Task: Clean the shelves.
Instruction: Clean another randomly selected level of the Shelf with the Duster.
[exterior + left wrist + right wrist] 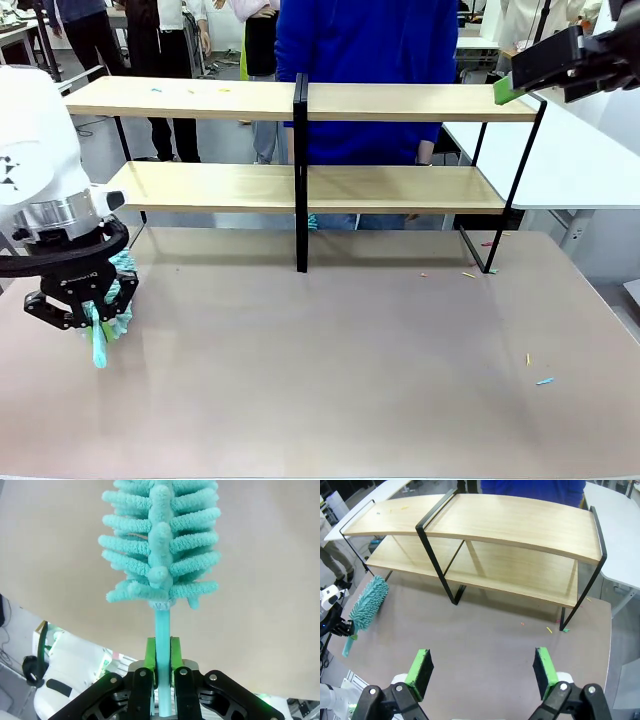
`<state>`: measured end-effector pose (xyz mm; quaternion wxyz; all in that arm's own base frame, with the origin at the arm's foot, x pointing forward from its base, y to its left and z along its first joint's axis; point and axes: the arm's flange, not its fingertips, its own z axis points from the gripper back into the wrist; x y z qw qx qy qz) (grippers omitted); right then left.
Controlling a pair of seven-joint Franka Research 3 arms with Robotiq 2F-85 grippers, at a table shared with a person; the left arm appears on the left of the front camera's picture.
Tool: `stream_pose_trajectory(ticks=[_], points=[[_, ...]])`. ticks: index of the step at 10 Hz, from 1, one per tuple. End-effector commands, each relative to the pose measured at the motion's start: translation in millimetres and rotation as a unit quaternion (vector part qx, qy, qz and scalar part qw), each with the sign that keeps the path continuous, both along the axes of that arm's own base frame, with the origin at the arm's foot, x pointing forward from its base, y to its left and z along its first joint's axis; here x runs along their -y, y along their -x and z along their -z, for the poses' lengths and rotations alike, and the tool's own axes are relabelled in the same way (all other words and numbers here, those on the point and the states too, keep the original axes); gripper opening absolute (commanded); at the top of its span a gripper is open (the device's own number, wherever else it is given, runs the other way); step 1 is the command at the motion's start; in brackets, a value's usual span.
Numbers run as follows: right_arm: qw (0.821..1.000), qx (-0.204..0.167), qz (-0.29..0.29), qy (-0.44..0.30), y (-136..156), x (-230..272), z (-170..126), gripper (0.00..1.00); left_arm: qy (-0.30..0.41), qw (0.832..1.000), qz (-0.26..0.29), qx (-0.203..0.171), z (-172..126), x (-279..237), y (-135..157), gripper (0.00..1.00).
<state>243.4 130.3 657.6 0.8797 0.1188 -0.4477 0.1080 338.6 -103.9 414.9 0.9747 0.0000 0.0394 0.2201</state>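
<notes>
Left gripper (85, 305) pinching a teal fluffy duster (160, 545) by its thin handle, low over the bench (330, 380); shelves (300, 185) up ahead and to its right, long side running across; right gripper (482, 667) spread wide, holding nothing, high above.
</notes>
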Motion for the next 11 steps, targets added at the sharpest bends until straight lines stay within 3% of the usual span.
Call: stream_pose_trajectory(ticks=[1,4,6,10,11], points=[[1.0,0.0,0.0,-0.003,-0.6,0.4,-0.5,1.0,0.048,0.998,0.041,0.01,-7.0,-19.5,26.3,0.13],[1.0,0.0,0.0,-0.003,-0.6,0.4,-0.5,1.0,0.123,0.978,0.155,0.07,-42.6,-55.3,53.7,0.13],[1.0,0.0,0.0,-0.003,-0.6,0.4,-0.5,1.0,0.151,0.969,0.168,0.101,-59.9,-76.5,62.4,0.13],[1.0,0.0,0.0,-0.003,-0.6,0.4,-0.5,1.0,0.233,0.918,0.317,0.06,-76.7,-116.5,75.7,0.13],[1.0,0.0,0.0,-0.003,-0.6,0.4,-0.5,1.0,0.263,0.894,0.358,0.059,-80.0,-127.3,76.5,0.13]])
